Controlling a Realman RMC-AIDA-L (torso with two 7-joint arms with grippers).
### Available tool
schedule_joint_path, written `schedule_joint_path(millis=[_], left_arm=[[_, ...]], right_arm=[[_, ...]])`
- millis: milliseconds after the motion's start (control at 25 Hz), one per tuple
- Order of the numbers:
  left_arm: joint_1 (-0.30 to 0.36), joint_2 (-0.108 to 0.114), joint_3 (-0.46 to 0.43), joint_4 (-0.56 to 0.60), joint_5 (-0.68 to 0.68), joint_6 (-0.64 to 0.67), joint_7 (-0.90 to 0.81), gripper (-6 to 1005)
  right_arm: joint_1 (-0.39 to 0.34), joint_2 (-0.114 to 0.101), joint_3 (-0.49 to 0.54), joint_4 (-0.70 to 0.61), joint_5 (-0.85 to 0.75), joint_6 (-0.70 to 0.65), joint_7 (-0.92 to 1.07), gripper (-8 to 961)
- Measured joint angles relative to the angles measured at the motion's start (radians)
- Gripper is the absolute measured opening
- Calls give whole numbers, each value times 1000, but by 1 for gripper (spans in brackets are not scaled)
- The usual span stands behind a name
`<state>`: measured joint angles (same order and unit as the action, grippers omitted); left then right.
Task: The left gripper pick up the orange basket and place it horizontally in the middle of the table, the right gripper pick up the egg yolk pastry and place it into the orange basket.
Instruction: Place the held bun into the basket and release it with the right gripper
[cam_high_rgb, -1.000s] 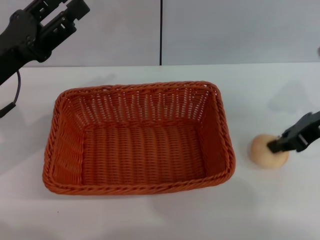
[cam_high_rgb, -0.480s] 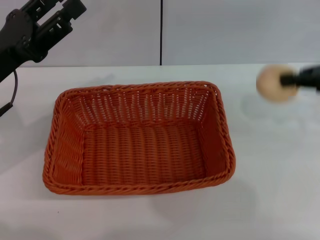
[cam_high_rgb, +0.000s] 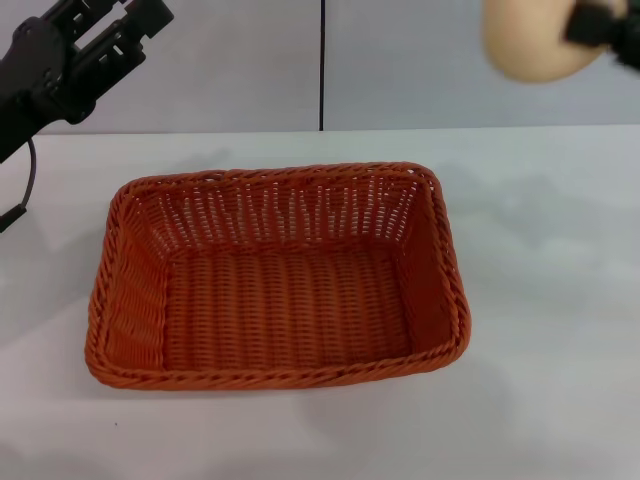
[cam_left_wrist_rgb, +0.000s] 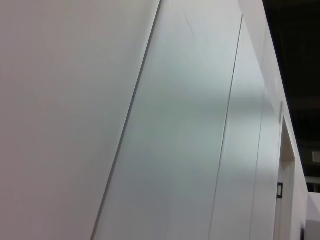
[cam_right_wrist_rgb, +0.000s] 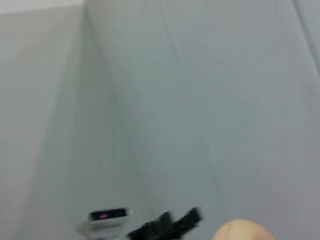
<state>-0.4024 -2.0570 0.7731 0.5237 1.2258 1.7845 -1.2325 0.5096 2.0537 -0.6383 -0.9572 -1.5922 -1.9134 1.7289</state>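
The orange basket lies lengthwise across the middle of the white table, open side up and with nothing in it. High at the upper right, well above the table, my right gripper is shut on the egg yolk pastry, a pale tan ball to the right of the basket and farther back. The pastry's top edge also shows in the right wrist view. My left gripper hangs raised at the upper left, open and holding nothing, apart from the basket.
A grey panelled wall with a dark vertical seam stands behind the table. The left wrist view shows mostly wall panels. Bare tabletop lies on both sides of the basket and in front of it.
My right gripper has lifted the pastry off the table at the right of the basket and carried it up to the top right. The left arm has barely moved.
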Motion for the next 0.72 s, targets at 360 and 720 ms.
schedule_joint_path(millis=[360, 720], left_arm=[[-6, 1, 3, -4, 0, -3, -1, 661], [2, 1, 3, -5, 1, -4, -1, 662]], right_arm=[[47, 14, -131, 128, -32, 29, -161, 52], [17, 10, -107, 130, -27, 28, -167, 386]])
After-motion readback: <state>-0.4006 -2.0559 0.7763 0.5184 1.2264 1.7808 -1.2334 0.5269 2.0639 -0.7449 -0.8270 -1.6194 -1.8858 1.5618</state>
